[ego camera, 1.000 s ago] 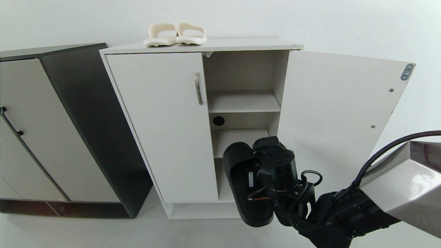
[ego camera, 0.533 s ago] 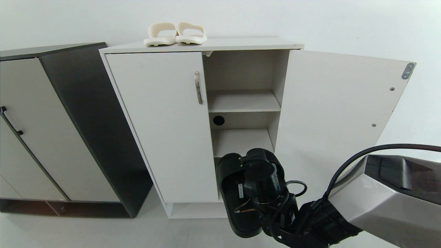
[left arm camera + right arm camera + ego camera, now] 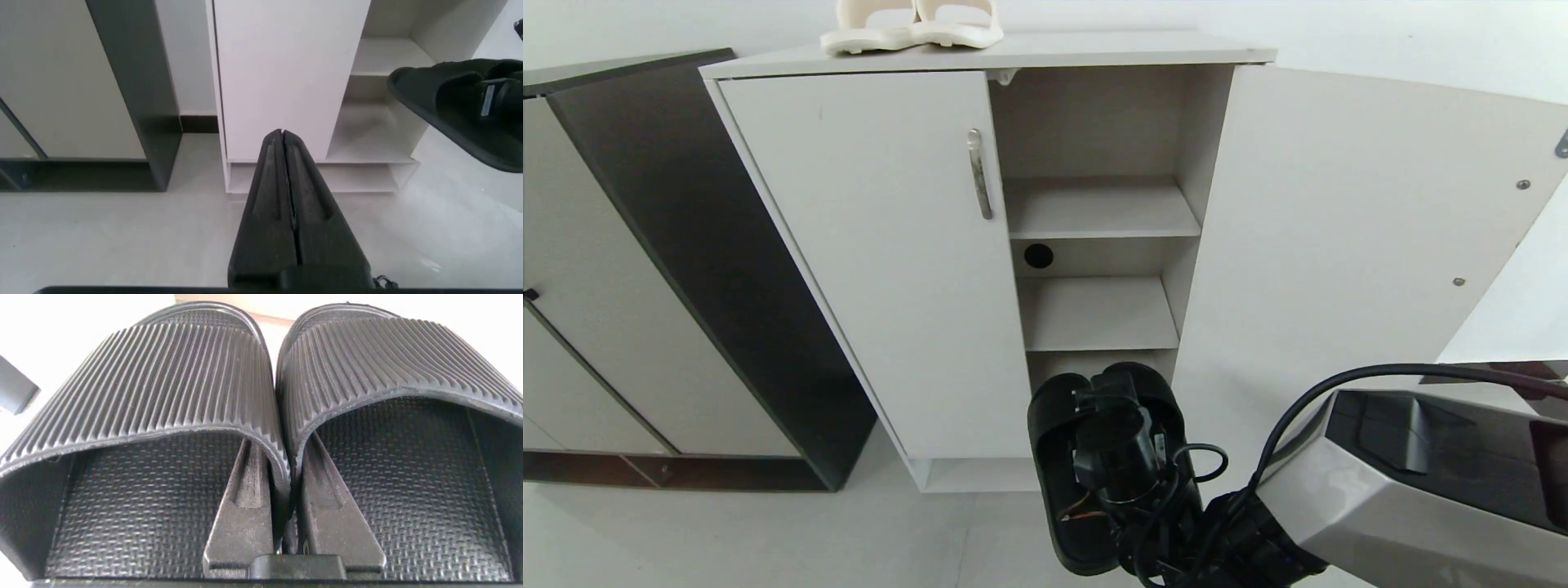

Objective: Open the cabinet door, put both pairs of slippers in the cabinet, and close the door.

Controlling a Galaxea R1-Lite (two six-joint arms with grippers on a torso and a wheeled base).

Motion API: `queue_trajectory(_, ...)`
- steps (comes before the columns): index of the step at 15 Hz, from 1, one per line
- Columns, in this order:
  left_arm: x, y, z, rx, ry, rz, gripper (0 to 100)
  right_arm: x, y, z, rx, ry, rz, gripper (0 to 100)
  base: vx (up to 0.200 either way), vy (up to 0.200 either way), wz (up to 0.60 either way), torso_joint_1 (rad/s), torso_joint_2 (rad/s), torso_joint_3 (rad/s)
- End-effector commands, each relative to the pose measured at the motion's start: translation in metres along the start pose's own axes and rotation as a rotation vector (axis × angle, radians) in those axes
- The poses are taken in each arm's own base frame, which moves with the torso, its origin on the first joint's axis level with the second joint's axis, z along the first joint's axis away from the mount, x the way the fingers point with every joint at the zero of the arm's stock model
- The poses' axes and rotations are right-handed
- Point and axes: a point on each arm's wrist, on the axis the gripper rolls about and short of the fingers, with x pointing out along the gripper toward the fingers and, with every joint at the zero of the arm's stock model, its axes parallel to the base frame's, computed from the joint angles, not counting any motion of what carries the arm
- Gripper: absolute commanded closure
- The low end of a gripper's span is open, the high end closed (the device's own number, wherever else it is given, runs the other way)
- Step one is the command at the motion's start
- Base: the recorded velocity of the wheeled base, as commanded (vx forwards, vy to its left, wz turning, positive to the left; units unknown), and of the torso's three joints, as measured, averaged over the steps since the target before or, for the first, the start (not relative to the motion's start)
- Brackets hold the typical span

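Step in hand: stowing the first pair. The cabinet (image 3: 1013, 55) stands with its right door (image 3: 1347, 220) swung fully open and its left door (image 3: 874, 245) closed, so the opening step reads as complete.

The right gripper (image 3: 286, 510) carries the black slippers (image 3: 1054, 404) as one unit. One finger sits inside each strap, and the two fingers (image 3: 241, 506) clamp the adjacent strap walls together between them. The pair hangs in the air, toes toward the cabinet, just in front of the lowest compartment and outside the cabinet frame.

The left gripper (image 3: 282, 143) hangs off to the left of the open bay with its jaws pressed together and nothing between them.

The cream slippers (image 3: 911, 24) lie side by side on the cabinet top, above the closed door, untouched.

Next move, as judged:
1. Advance the black pair through the opening onto the lowest shelf (image 3: 364, 135) or the middle shelf (image 3: 1098, 314). Keep the soles level and the wrist clear of the shelf edge above and of the closed door's edge.
2. Release only once the soles rest on the shelf.

The cream pair and the door closing remain to be done.
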Motion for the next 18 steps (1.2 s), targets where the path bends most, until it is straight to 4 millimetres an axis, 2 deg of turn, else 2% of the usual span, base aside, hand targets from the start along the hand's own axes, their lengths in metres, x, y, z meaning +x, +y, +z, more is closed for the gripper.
queue_trajectory(1,0.000,0.000,0.000,-0.001,0.001,0.001,100,0.003,0.004,-0.002,0.027,-0.010,-0.007,100,0.000,0.000,0.00,0.007,0.01,-0.203)
queue_trajectory(6,0.000,0.000,0.000,-0.001,0.001,0.005,100,0.006,0.002,0.006,0.069,-0.119,-0.041,100,0.000,0.000,0.00,0.004,0.00,-0.194)
queue_trajectory(10,0.000,0.000,0.000,-0.001,0.001,0.005,100,0.014,-0.007,0.002,-0.007,-0.296,-0.107,100,0.000,0.000,0.00,0.004,0.00,-0.060)
queue_trajectory(13,0.000,0.000,0.000,-0.002,0.001,0.005,100,0.018,-0.010,-0.005,-0.026,-0.276,-0.115,100,0.000,0.000,0.00,0.000,0.00,0.000)
queue_trajectory(18,0.000,0.000,0.000,-0.002,0.001,0.005,100,0.021,-0.012,-0.005,-0.017,-0.276,-0.123,100,0.000,0.000,0.00,0.000,0.00,0.000)
